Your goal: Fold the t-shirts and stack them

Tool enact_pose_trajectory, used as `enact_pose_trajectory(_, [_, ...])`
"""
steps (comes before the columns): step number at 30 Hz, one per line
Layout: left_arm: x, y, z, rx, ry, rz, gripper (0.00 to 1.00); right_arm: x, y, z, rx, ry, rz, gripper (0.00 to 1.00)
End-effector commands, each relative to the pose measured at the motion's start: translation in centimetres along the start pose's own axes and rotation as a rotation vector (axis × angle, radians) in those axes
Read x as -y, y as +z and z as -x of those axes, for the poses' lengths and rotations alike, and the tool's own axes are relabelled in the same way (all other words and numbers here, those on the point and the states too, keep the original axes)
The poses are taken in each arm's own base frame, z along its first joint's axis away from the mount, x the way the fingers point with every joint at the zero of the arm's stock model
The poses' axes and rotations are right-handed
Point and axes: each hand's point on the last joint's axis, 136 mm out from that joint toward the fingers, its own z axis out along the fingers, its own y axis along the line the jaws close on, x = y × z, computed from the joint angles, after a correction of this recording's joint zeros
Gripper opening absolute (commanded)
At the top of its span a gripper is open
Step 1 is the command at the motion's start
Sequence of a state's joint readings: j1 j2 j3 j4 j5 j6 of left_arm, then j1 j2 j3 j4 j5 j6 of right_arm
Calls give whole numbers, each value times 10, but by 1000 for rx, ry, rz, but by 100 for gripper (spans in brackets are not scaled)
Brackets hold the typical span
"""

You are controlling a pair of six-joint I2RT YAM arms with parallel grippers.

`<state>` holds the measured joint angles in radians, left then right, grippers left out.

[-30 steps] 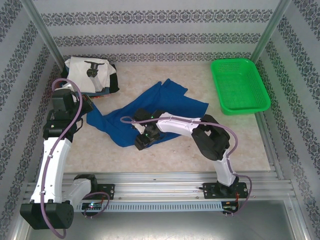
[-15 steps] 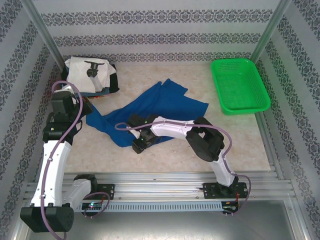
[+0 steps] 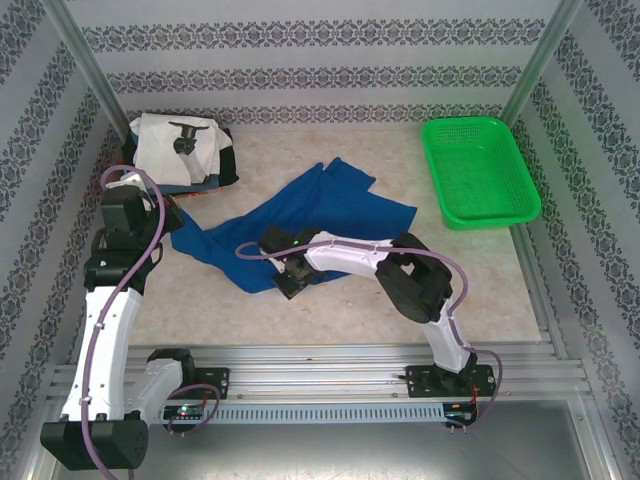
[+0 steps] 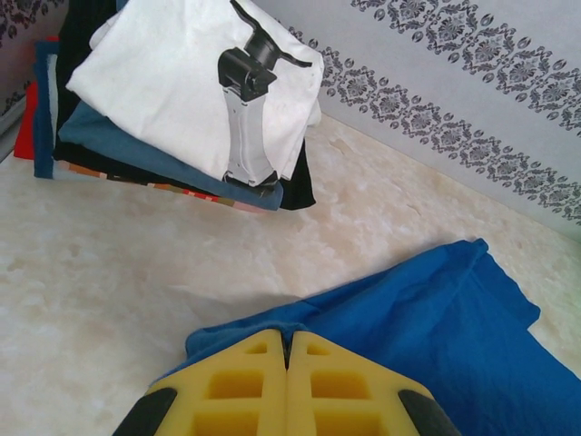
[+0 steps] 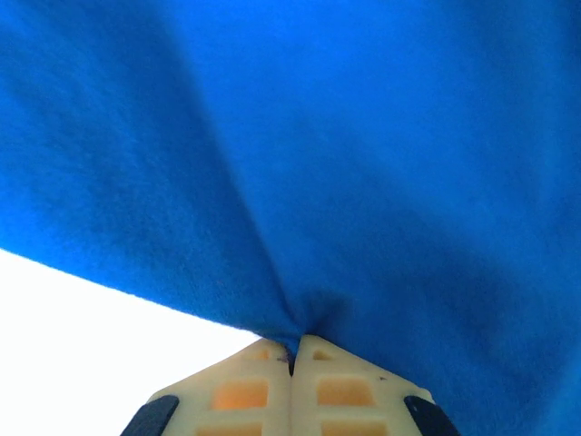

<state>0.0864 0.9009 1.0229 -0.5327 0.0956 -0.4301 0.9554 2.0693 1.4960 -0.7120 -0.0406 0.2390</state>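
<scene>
the creased royal-blue cloth t-shirt (image 3: 340, 210) sprawls across the marbled beige desk (image 3: 450, 285); right hand (image 5: 290, 352) pinches its near fold, left hand (image 4: 288, 343) clamps its left corner.

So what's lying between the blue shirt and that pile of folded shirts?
Nothing: bare marbled table separates the blue shirt from the folded pile, clearest in the left wrist view.

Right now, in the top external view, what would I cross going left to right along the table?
Across the table: stack of folded t-shirts → blue t-shirt → green basket.
</scene>
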Motion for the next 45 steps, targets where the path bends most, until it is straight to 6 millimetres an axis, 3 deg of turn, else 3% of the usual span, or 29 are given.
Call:
enact_pose_trajectory(1, [-3,-7,9,28,19,24,0,31,-54,-11,39,13,-87,0])
enact_pose_trajectory(7, [6,-15,46,87,-2,32,0,75,-165,-33,210,37,-116,0])
enact_pose_trajectory(16, [41,-37,133,241,18,-15,0,161,-333,-72,602,279,-129,0])
enact_pose_trajectory(20, [61,-64,173,333,33,-57,0,203,-411,-86,797,417,-191,0])
enact_pose_trajectory(24, [80,-104,205,437,26,-116,0,211,-476,-83,996,466,-202,0])
enact_pose_trajectory(29, [106,-146,231,512,28,-229,0,223,-556,-86,1221,545,-240,0])
enact_pose_trajectory(32, [123,-161,243,539,33,-305,0,230,-588,-81,1339,591,-187,0])
enact_pose_trajectory(36, [141,-167,258,539,41,-373,0,241,-620,-74,1455,619,-111,0])
enact_pose_trajectory(40, [151,-155,269,534,28,-410,0,250,-632,-60,1504,601,-62,0])
enact_pose_trajectory(45, [173,-116,283,480,-40,-526,0,274,-625,-33,1488,594,30,0])
